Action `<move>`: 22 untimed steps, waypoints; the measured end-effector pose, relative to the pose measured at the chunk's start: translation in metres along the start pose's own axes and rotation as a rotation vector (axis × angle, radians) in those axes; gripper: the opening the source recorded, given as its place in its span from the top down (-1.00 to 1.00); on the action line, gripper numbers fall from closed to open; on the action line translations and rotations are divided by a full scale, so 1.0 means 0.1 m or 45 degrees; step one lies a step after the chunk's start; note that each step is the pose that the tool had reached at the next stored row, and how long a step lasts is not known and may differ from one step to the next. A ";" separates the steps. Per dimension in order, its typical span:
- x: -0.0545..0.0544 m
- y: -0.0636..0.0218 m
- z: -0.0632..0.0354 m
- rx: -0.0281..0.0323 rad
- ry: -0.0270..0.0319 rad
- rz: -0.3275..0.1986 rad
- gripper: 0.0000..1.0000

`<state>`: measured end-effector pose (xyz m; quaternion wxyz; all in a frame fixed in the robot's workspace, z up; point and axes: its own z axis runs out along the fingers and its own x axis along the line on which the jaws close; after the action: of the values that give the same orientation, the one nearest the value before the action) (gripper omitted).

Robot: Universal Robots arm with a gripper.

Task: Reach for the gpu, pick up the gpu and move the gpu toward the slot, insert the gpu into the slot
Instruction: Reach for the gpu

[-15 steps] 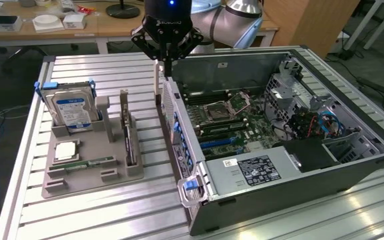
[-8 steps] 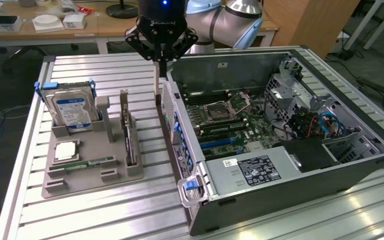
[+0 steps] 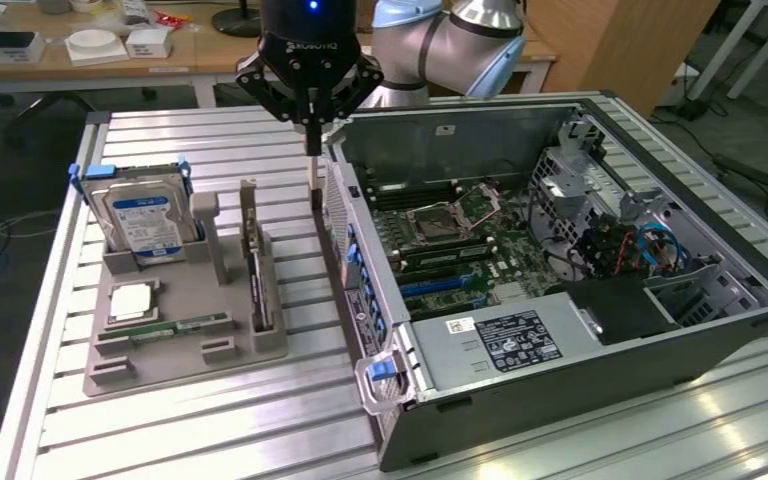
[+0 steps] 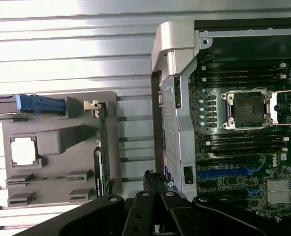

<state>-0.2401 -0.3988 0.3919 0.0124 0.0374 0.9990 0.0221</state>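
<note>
Exterior view: we see the claw (image 3: 313, 150) pinched narrow and holding nothing, hanging above the counter (image 3: 157, 140) between the grey holder (image 3: 171, 292) and the open computer case (image 3: 544, 345). The gpu (image 3: 259, 265) stands on edge in that holder, apart from the claw. Reaching well, we judge, means squaring up over the card's thin top edge. The arm points straight down.

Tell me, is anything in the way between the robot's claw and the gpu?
Nothing visible is. The gripper hangs above the gap between the gray tray and the computer case. The gpu stands on edge in the tray, toward the exterior view's left of the gripper, with its top edge uncovered.
</note>
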 end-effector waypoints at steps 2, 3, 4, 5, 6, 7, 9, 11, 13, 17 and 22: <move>0.03 -0.002 0.000 0.0001 0.0000 0.000 0.80; 0.04 -0.003 0.000 0.0000 0.0000 0.000 0.80; 0.05 -0.004 0.000 0.0001 0.0001 0.000 0.80; 0.07 -0.005 0.000 0.0000 0.0000 0.000 0.80; 0.08 -0.006 0.000 0.0001 0.0001 0.000 0.80; 0.10 -0.007 -0.001 0.0001 0.0002 0.000 0.80; 0.12 -0.009 -0.001 0.0001 0.0001 0.000 0.80; 0.15 -0.011 -0.001 0.0001 0.0002 0.000 0.80; 0.18 -0.013 -0.001 0.0000 0.0001 0.000 0.80; 0.23 -0.018 -0.001 0.0000 0.0001 0.000 0.80; 0.31 -0.023 -0.002 0.0000 0.0002 0.000 0.80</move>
<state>-0.2707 -0.3989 0.3912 0.0123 0.0374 0.9990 0.0221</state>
